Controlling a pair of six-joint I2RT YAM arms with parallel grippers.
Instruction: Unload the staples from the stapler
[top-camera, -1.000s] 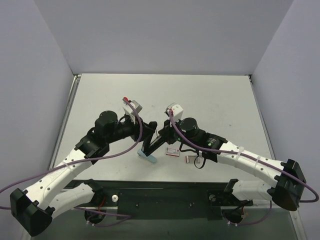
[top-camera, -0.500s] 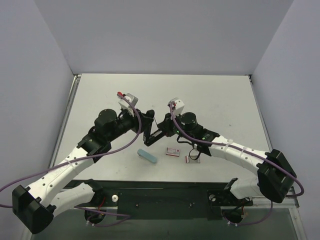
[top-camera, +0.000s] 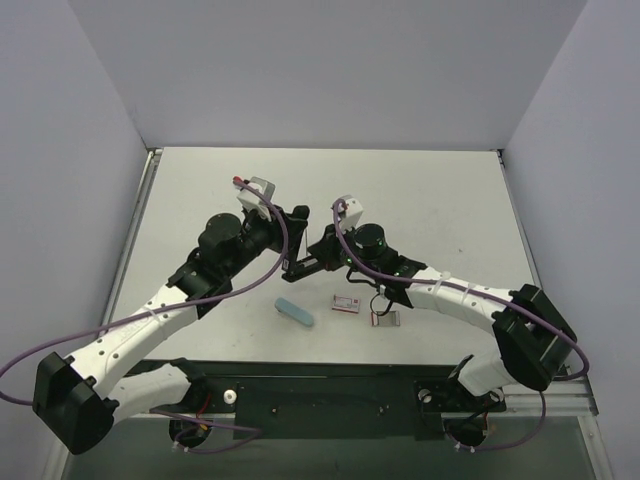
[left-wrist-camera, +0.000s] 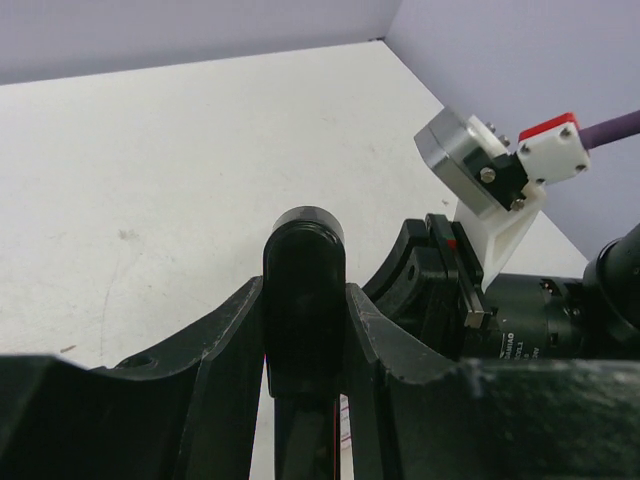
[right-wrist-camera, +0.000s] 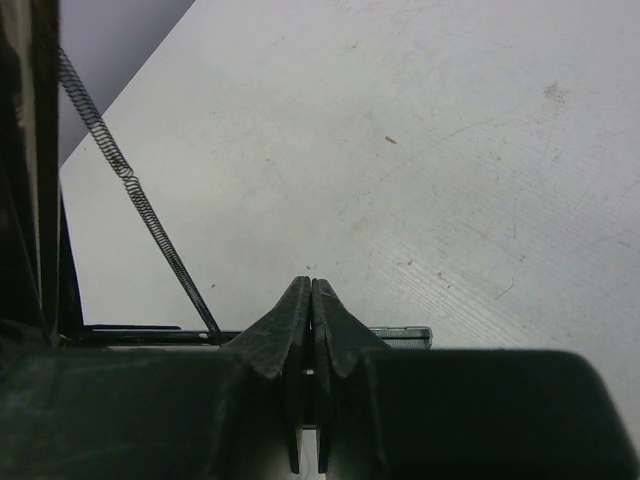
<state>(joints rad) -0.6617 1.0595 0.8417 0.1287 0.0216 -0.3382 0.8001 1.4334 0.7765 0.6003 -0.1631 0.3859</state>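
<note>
The black stapler (top-camera: 299, 263) hangs open, its body upright, above the table between both arms. My left gripper (top-camera: 286, 232) is shut on it; in the left wrist view its rounded end (left-wrist-camera: 304, 250) stands clamped between the fingers of the left gripper (left-wrist-camera: 304, 292). My right gripper (top-camera: 318, 251) is shut, tips together at the stapler's opened rail (right-wrist-camera: 130, 336). In the right wrist view a thin spring (right-wrist-camera: 130, 190) stretches up to the left of the right gripper (right-wrist-camera: 311, 290). A short silvery ribbed strip, the staples (right-wrist-camera: 405, 333), sticks out to its right. I cannot tell whether the tips pinch anything.
A light-blue stapler (top-camera: 295, 312) lies on the table near the front edge. A small red-and-white box (top-camera: 347, 304) and another small item (top-camera: 385, 319) lie right of it. Grey walls close in the table (top-camera: 430, 190) on three sides.
The black stapler hung tilted with its lower end by the light-blue stapler; both arms have carried it farther back.
</note>
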